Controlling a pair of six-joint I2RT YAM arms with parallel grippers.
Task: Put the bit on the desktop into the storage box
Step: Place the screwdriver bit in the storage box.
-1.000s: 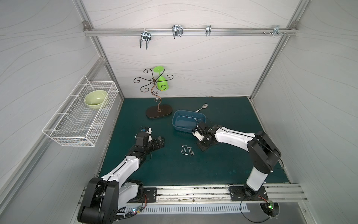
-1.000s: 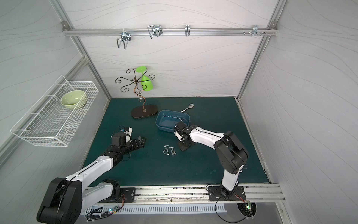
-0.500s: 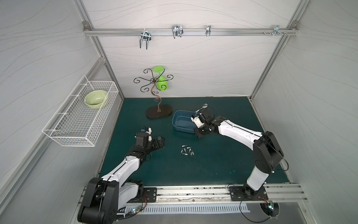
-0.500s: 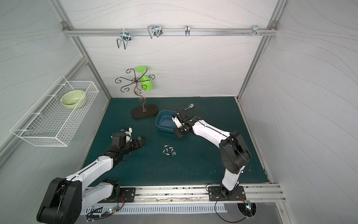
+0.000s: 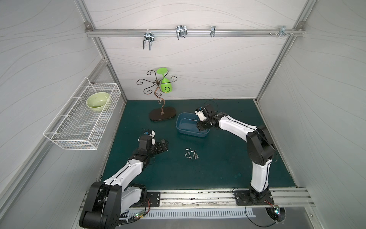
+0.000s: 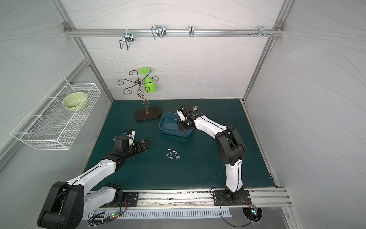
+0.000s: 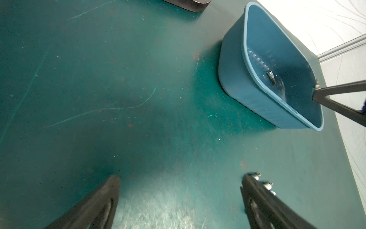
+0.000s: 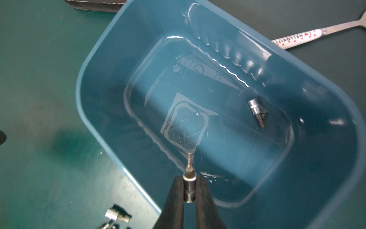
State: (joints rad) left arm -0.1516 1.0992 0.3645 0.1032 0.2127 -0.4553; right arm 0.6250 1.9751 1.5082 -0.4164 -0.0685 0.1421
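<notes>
Right arm's been swinging over from the pile, so now the bit [image 8: 189, 170] is hanging just over the storage box [image 8: 99, 103], with the right claw [image 8: 189, 181] pinching shut around its fat socket end, thin tip poking out. Tiny, stiff, slick steel, I'm guessing, so that thick end's the spot to grab. Another bit [image 8: 255, 112] is already lying inside, loose bits [image 5: 191, 155] are waiting on the table [image 7: 99, 99], and the left claw [image 7: 180, 190] is gaping wide, empty.

Bright even light; glare inside storage box [image 8: 227, 53].
</notes>
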